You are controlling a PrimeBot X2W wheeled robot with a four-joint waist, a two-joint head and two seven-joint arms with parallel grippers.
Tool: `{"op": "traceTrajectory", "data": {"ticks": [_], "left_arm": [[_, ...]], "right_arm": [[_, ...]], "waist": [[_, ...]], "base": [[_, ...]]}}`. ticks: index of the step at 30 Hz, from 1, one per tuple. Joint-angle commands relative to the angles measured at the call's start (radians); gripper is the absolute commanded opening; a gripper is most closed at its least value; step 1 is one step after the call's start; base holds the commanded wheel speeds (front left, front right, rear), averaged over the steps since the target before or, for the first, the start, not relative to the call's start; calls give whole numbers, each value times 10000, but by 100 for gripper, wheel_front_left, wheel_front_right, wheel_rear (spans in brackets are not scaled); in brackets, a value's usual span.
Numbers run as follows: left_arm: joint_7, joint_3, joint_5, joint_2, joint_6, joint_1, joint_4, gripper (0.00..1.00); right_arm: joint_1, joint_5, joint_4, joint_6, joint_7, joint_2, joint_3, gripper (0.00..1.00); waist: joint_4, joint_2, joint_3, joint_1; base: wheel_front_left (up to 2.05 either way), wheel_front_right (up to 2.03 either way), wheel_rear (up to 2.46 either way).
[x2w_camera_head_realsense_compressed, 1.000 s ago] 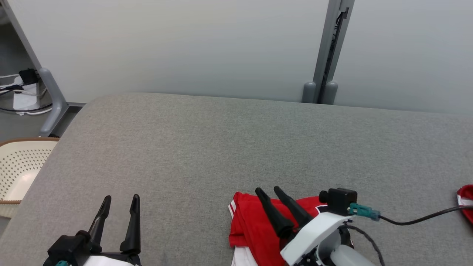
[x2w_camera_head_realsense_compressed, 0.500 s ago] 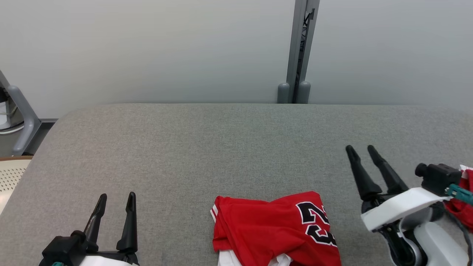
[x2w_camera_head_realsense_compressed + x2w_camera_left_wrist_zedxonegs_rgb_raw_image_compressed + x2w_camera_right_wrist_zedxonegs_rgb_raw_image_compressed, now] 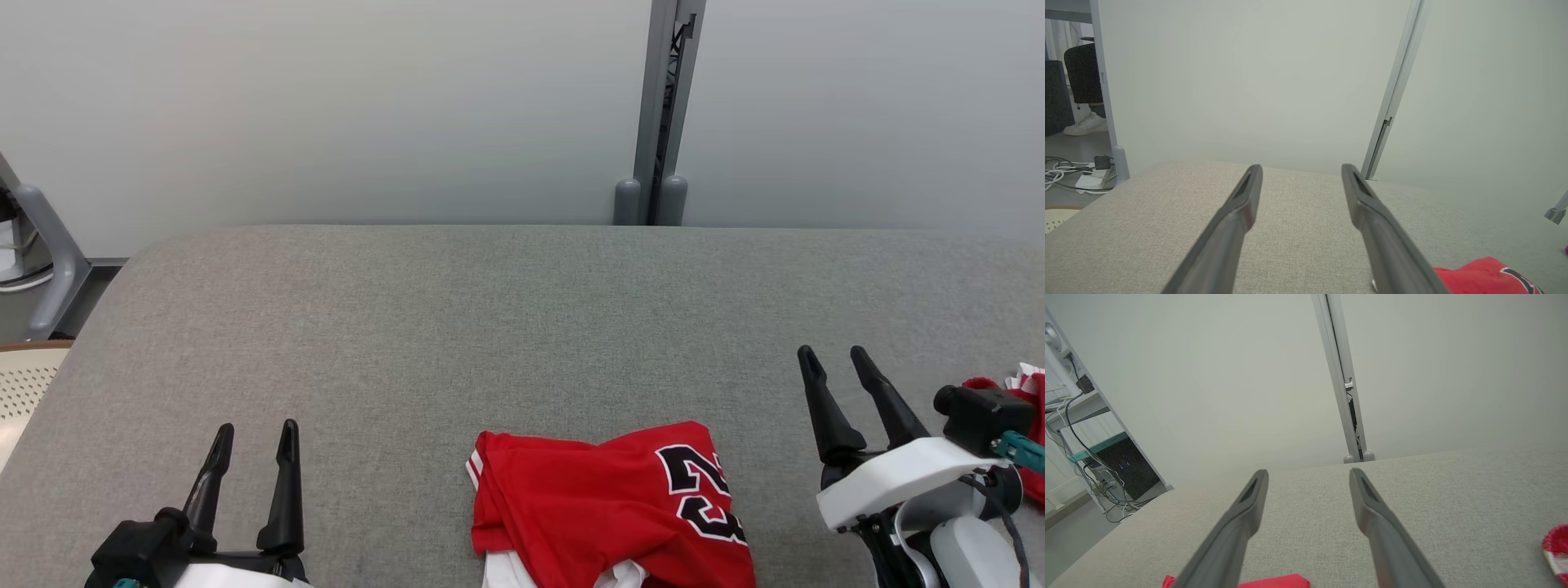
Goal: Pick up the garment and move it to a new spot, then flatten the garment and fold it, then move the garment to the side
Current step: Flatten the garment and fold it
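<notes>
A red garment (image 3: 604, 510) with a black number and white trim lies folded at the near middle of the grey table (image 3: 490, 327). Its edge shows in the left wrist view (image 3: 1486, 277) and the right wrist view (image 3: 1274, 582). My left gripper (image 3: 255, 429) stands open at the lower left, well left of the garment, nothing between its fingers (image 3: 1241, 208). My right gripper (image 3: 833, 353) stands open at the lower right, to the right of the garment, holding nothing; its fingers (image 3: 1372, 502) hang above bare table.
Another red and white garment (image 3: 1024, 388) lies at the table's right edge, also in the right wrist view (image 3: 1555, 547). A cream perforated basket (image 3: 20, 384) stands left of the table. A grey partition wall with a post (image 3: 657, 114) runs behind.
The camera swung, shifting the whole picture. My right gripper has left the garment, where it was a second ago, and now stands to its right, a little nearer than half a second ago.
</notes>
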Motion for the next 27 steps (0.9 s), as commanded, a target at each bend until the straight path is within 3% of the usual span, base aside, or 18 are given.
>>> {"op": "traceTrajectory", "data": {"ticks": [1,2,3,14,27], "left_arm": [[-42,42,52,39,-53,-77,19,100],[-41,44,68,29,-71,-78,33,100],[-41,50,82,20,-77,-78,43,100],[-42,59,163,-88,-183,-138,210,100],[-43,107,192,-118,-230,-127,301,100]], "right_arm": [[135,-128,-16,3,98,-7,-50,50],[152,-241,4,3,149,7,-61,36],[178,-320,41,3,237,59,-41,0],[574,-256,1419,3,1420,1076,1150,0],[467,739,2543,3,1944,1459,4016,0]], "waist": [[60,0,0,0],[102,0,-1,0],[141,0,-5,0],[619,0,1,0],[1002,0,-7,0]], "base": [[0,0,0],[0,0,0],[0,0,0],[0,0,0],[0,0,0]]}}
